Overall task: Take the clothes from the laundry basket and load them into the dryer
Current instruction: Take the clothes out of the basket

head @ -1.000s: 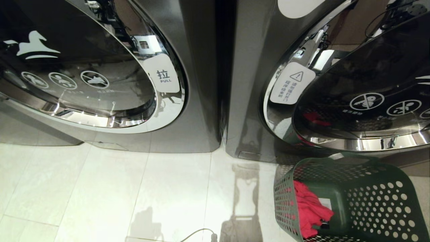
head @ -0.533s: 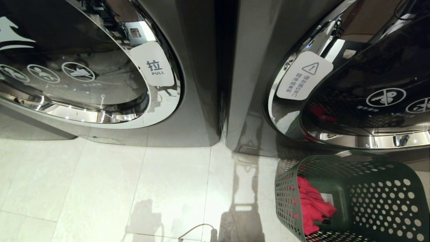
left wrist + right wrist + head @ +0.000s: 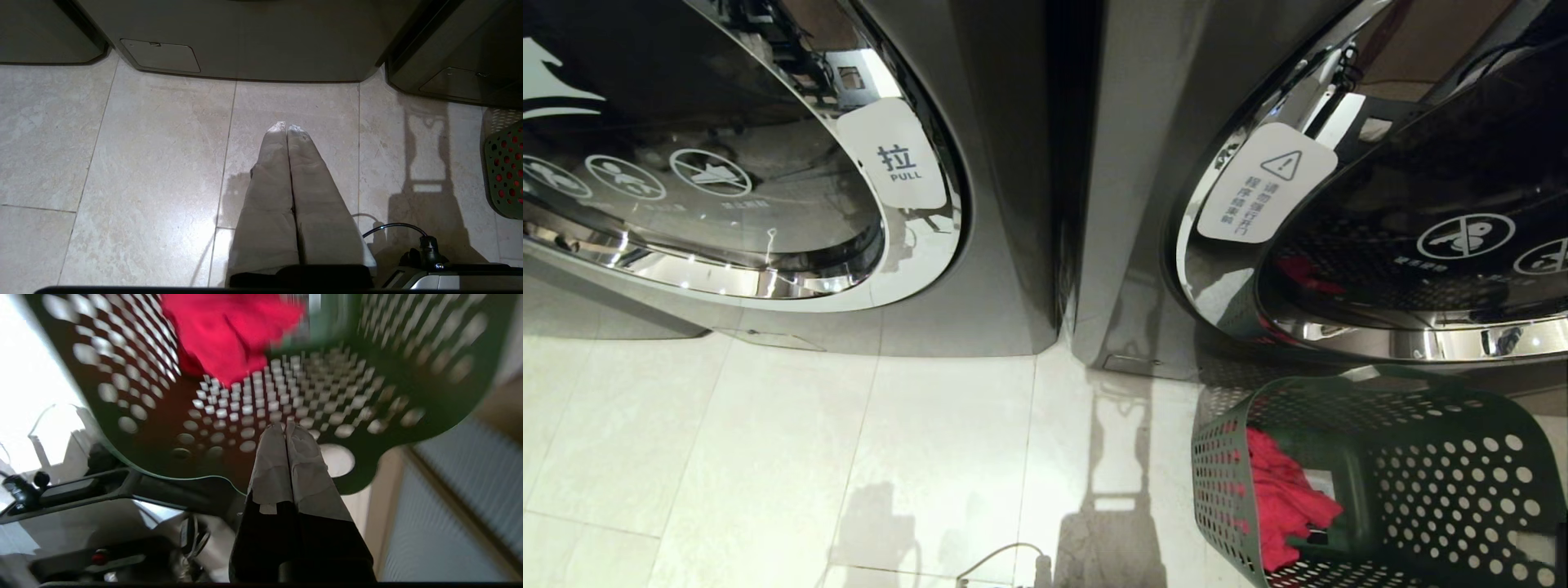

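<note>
Stage: reach under way | Clothes: red clothes (image 3: 1286, 498) lie in your laundry basket (image 3: 1421, 490), near right, below the shut dryer door (image 3: 1413, 237) | right hand (image 3: 287, 426) pinched empty — aimed into basket | left hand (image 3: 287, 128) pinched empty, parked over floor (image 3: 163, 163)

A crumpled red garment (image 3: 1286, 498) lies inside the green perforated laundry basket (image 3: 1437, 490), below the dryer's (image 3: 1143, 163) door.

Left claw (image 3: 287, 129) and right claw (image 3: 286, 428): fingers pressed together.
</note>
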